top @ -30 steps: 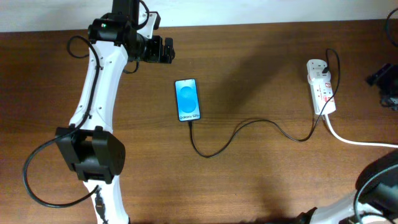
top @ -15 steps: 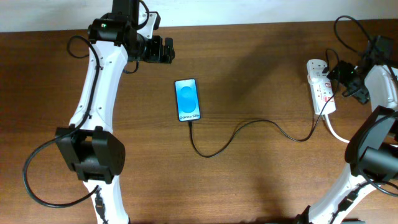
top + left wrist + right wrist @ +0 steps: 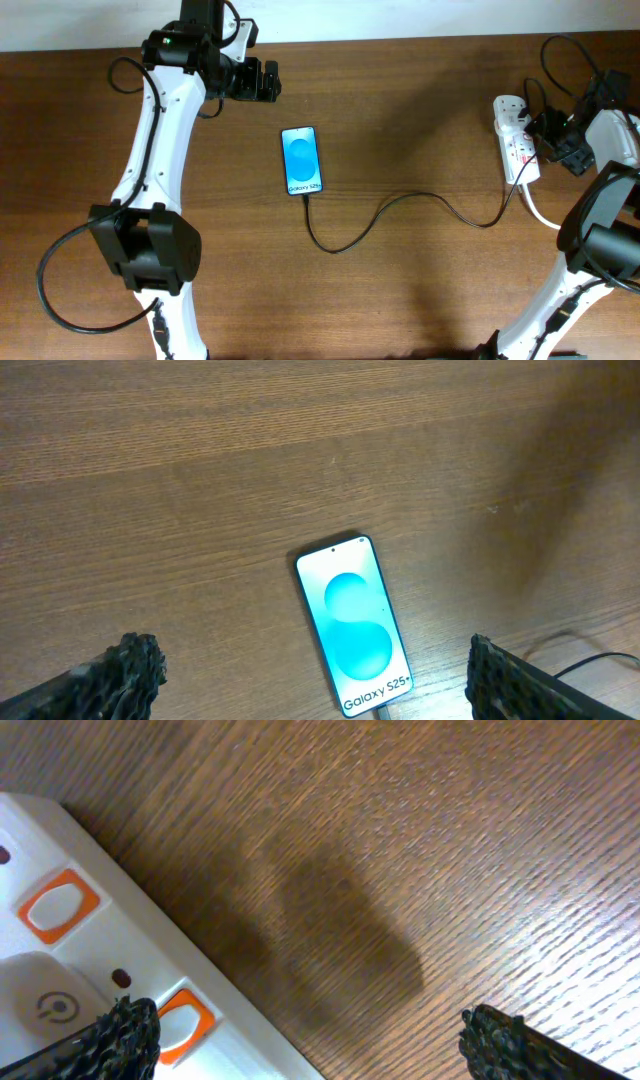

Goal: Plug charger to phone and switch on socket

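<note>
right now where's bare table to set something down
Bare wood: between the phone and the socket above the charger, and below its loop toward the near edge. Crowded: around the socket, with the right gripper and white cord.

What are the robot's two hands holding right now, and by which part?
Nothing. Both the left hand and right hand are open and empty; the right one hovers near the white power strip with orange switches.

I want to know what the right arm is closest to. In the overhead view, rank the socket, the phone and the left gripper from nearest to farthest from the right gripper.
1. socket, immediately beside the right gripper, at the far right.
2. phone, near the middle, well to the left.
3. left gripper, farther left and toward the back.
</note>
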